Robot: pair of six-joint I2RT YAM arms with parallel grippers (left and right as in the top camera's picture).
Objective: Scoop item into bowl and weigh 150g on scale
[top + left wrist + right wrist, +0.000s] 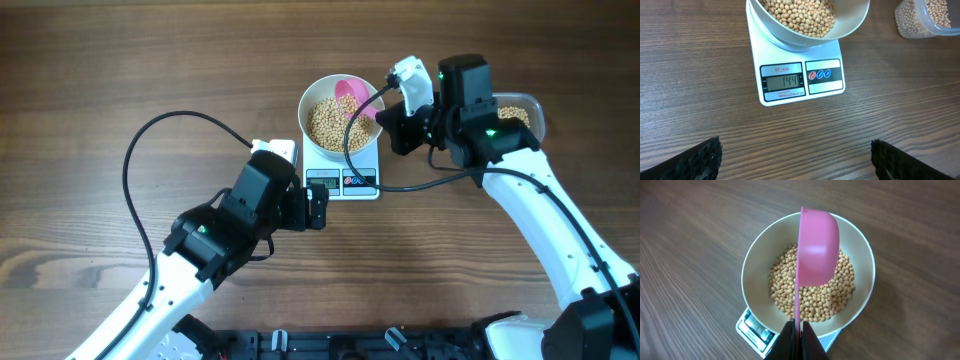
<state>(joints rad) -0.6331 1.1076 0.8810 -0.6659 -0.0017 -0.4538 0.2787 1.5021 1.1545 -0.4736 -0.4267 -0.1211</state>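
Starting at the right gripper (796, 339), the jaws are seen pressed fully together on the thin handle of a pink scoop (816, 250), which is held turned on its side above the white bowl (751, 265). The soybeans (815, 300) are heaped in that bowl, which is set on the scale (760, 55); 144 is shown on its display. More beans are stored in a clear tub (932, 20) off to the right. The left gripper (795, 160) is spread as wide as it goes, nothing is held by it, and it is poised over the worktop (120, 60) in front of the scale. The beans are judged light, hard and prone to roll, so only a few at a time should be taken in the scoop's cup, with the handle gripped near its end. Only a small top-up is thought to be needed.
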